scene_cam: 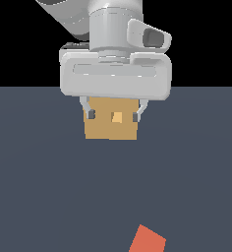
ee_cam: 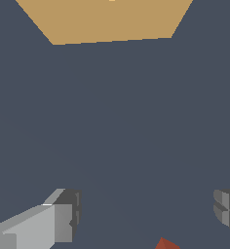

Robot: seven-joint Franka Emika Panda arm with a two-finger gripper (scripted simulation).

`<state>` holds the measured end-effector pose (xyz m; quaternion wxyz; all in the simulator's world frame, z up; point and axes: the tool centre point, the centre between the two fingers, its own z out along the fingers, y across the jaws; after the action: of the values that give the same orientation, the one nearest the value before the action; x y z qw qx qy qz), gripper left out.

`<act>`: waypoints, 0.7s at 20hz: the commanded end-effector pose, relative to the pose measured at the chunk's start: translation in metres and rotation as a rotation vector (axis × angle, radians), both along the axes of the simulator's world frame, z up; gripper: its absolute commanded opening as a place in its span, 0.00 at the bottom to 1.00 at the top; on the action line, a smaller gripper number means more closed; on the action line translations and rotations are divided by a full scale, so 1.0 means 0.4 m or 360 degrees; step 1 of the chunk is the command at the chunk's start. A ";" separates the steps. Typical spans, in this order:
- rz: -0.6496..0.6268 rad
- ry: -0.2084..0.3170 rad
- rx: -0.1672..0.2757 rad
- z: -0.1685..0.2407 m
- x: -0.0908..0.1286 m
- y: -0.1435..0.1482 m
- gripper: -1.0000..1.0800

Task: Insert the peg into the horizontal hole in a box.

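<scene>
The tan box (scene_cam: 110, 128) stands on the dark floor at mid-scene, with its small lighter square hole (scene_cam: 117, 117) near the middle of its face. My gripper (scene_cam: 114, 115) hangs in front of the box, open and empty, its fingers (scene_cam: 91, 113) spread about as wide as the box. The peg (scene_cam: 147, 240) shows only as a red-orange end at the bottom edge of the exterior view, far from the gripper. In the wrist view the box (ee_cam: 107, 19) is at one edge, a red peg tip (ee_cam: 165, 244) at the opposite edge, between the open fingers (ee_cam: 63, 221).
The dark grey floor (scene_cam: 49, 187) spreads all around the box and peg. No other objects are in view.
</scene>
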<state>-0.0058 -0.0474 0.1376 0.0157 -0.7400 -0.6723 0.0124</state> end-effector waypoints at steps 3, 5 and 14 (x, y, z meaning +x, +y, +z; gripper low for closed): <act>-0.0159 -0.0012 -0.0010 -0.040 0.009 -0.151 0.96; -0.0250 -0.0019 -0.0015 -0.062 0.009 -0.237 0.96; -0.0625 -0.0050 -0.0026 -0.152 -0.042 -0.582 0.96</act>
<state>-0.0192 -0.2637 0.0811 0.0024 -0.8496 -0.5274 0.0047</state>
